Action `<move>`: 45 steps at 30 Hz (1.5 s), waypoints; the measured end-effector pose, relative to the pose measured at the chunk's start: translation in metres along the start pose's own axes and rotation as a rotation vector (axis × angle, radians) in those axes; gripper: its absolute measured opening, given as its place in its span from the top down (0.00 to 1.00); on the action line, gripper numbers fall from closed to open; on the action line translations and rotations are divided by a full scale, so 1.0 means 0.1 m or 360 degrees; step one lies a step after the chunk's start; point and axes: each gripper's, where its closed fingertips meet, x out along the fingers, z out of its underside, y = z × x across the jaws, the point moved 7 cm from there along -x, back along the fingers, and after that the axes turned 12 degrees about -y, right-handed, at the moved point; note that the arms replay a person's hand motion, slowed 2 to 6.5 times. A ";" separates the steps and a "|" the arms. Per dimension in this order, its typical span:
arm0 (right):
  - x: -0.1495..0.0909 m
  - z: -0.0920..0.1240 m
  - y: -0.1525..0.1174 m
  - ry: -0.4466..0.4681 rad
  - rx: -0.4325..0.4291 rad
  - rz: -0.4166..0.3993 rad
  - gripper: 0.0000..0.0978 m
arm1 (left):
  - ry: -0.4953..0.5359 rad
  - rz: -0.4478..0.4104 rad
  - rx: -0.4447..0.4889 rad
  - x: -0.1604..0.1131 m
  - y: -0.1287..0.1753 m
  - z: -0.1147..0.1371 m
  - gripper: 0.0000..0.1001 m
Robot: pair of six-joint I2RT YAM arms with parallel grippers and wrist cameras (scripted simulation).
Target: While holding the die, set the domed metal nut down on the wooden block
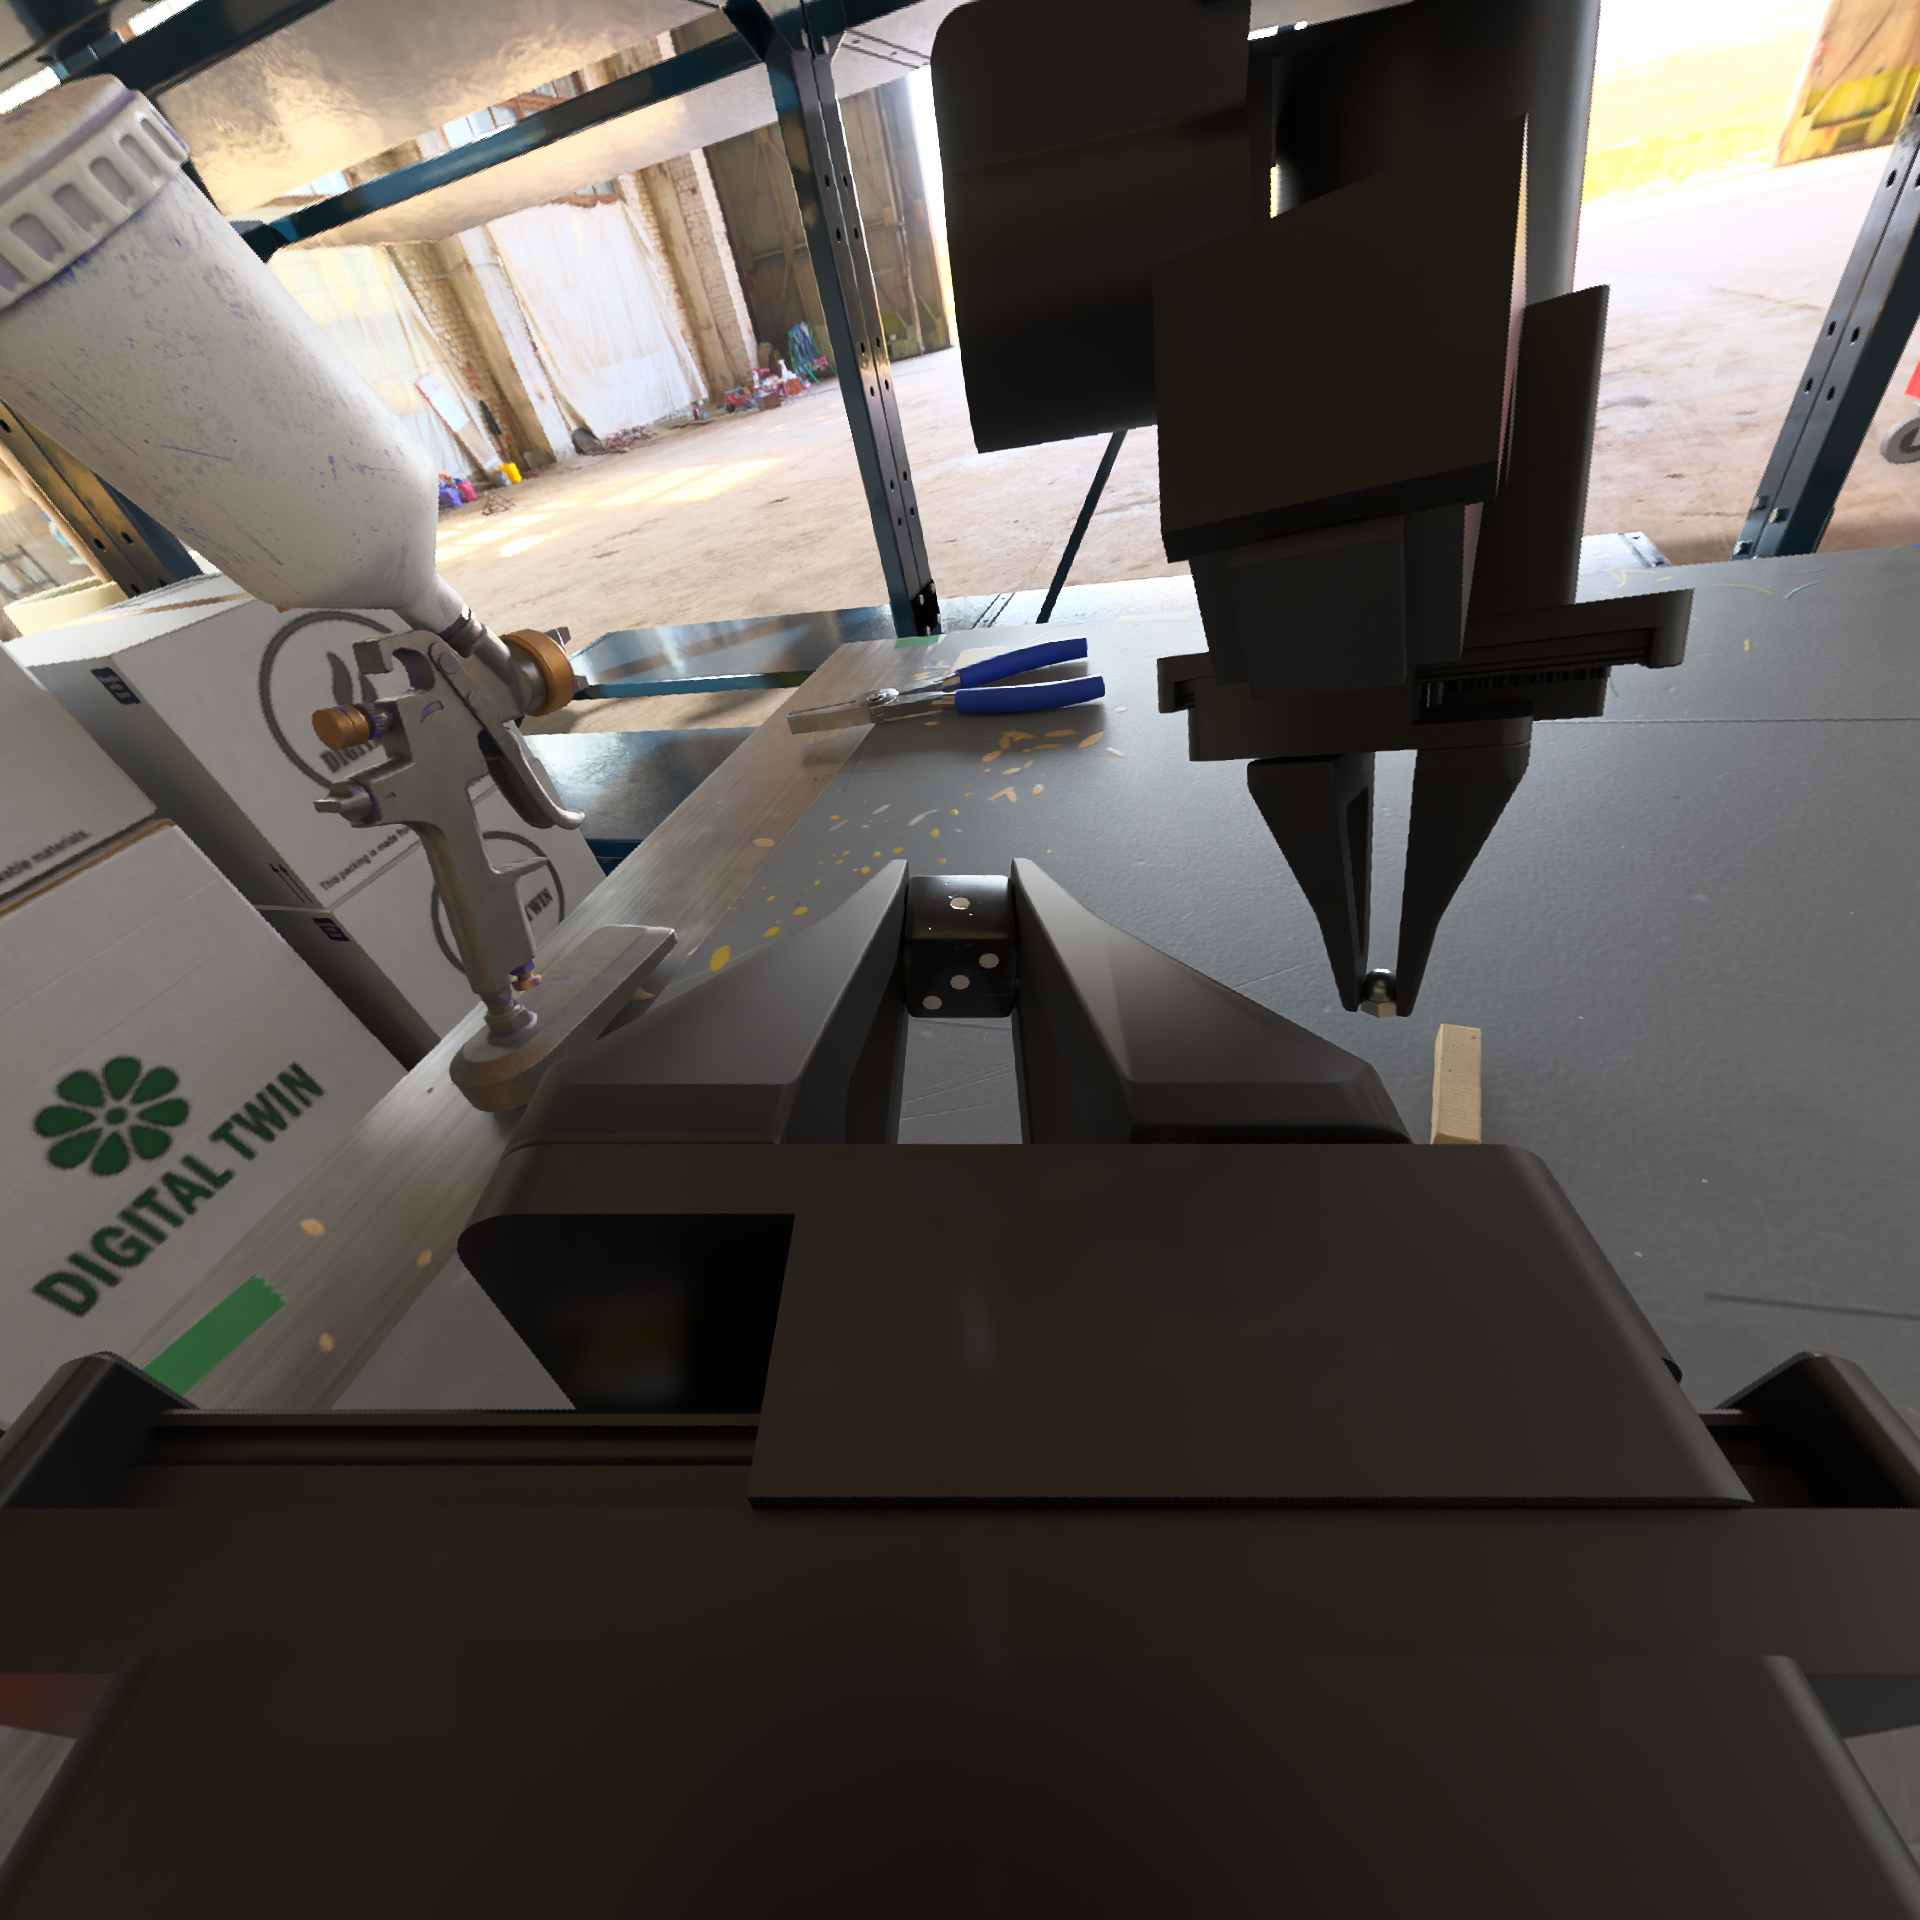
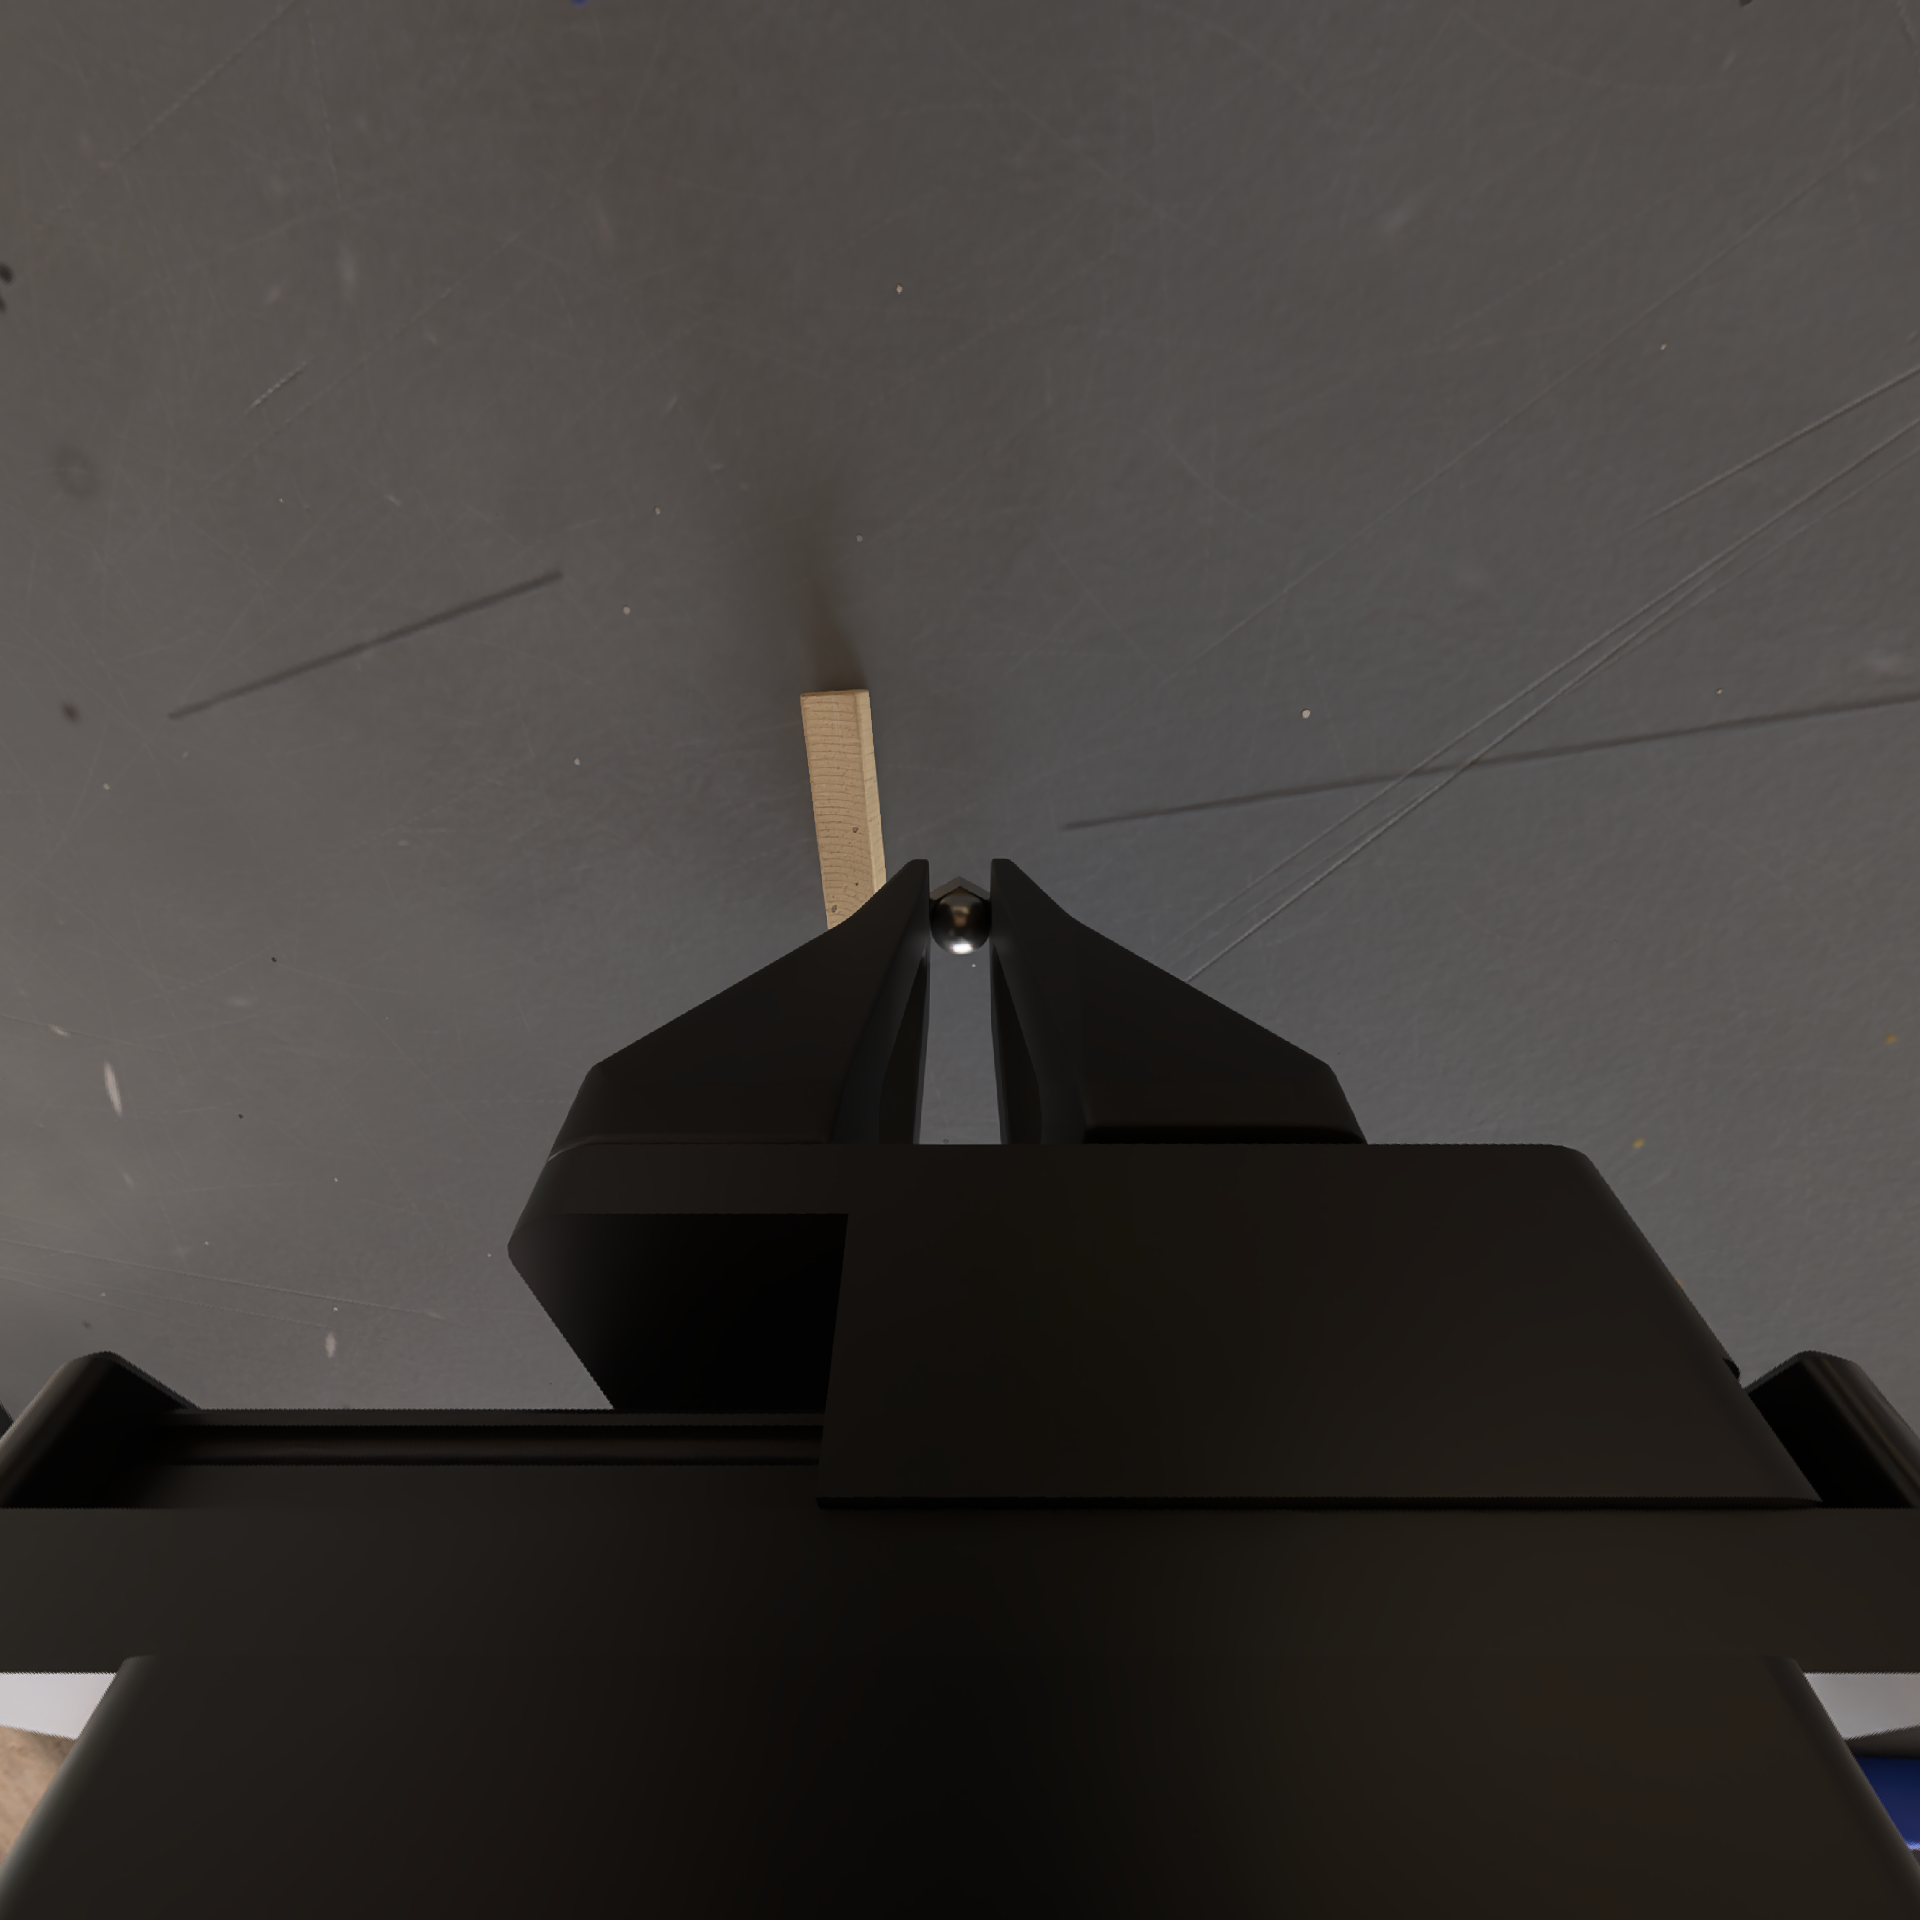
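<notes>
My left gripper [image 1: 958, 940] has its jaws clamped on the black die [image 1: 958, 948]; my right gripper [image 2: 959, 904] pinches the domed metal nut [image 2: 958, 923] above the tabletop [image 2: 1351, 416], just beside the wooden block [image 2: 842, 800], not yet on it.

Place: an industrial workshop inside a large warehouse hall.
Worktop: the dark grey worktop [image 1: 1714, 935] is scratched and flecked with yellow chips.
Spray gun: a metal paint spray gun [image 1: 436, 769] with a white cup stands on a brushed metal strip [image 1: 727, 862] along the worktop's edge.
Pliers: blue-handled pliers [image 1: 977, 686] lie beyond the spray gun, on the strip's far end.
Boxes: white cardboard boxes [image 1: 135, 1039] stand just beside the spray gun.
Beyond the spray gun: blue steel racking posts [image 1: 873, 416], brick walls and a bare concrete floor.
</notes>
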 end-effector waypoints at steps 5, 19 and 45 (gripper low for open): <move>-0.01 -0.03 -0.03 0.0017 -0.0017 0.0000 0.90 | -0.0003 -0.0025 0.0024 0.00 0.00 0.02 0.84; 0.00 -0.26 -0.25 0.0005 -0.0207 0.0037 0.90 | -0.0019 -0.0033 0.0039 0.01 0.01 0.03 0.84; 0.13 -0.19 -0.20 -0.0141 -0.0098 -0.0088 0.90 | -0.0035 -0.0041 0.0119 0.04 0.04 0.03 0.84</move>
